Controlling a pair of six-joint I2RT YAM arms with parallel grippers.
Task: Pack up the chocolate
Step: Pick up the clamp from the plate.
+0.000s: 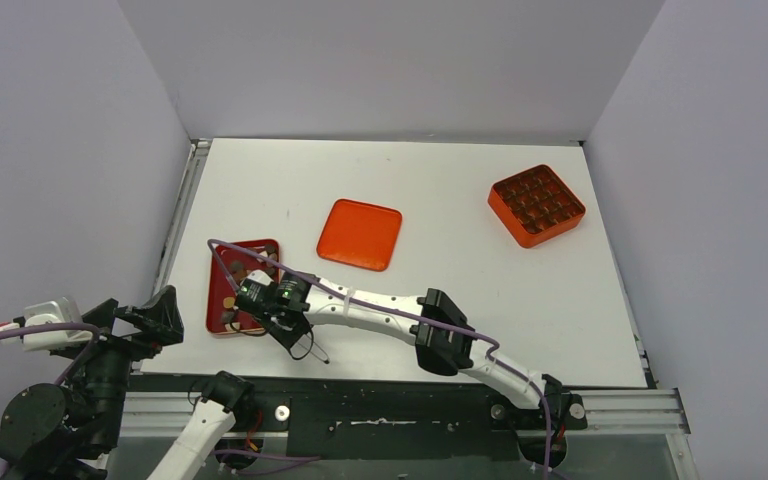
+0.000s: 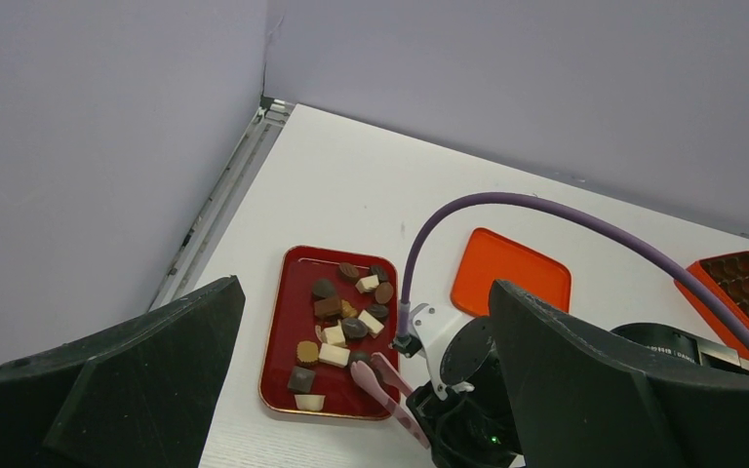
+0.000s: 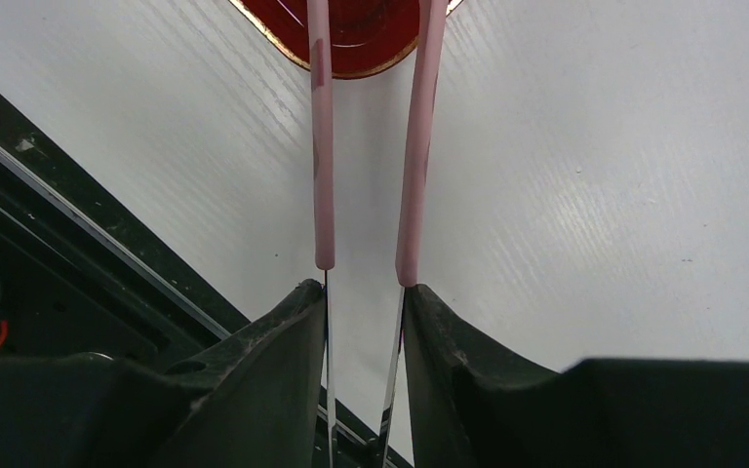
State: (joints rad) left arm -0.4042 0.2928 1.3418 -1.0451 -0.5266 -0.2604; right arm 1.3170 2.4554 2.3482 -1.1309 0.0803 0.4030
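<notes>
Plainly the right jaws squeeze narrow on the pink tongs [image 3: 419,146], so their tips reach the near rim of the red tray [image 2: 275,341] where the chocolate [image 2: 346,322] lies scattered. Meanwhile the left jaws stand wide, parked near-left. Only the orange lid [image 1: 360,234] interrupts the worktop [image 1: 440,190] toward the far-right box [image 1: 520,232].

A robotics lab cell: plain lavender walls [image 1: 390,60] enclose a white table [image 1: 560,300] on aluminium framing [image 1: 620,408].
</notes>
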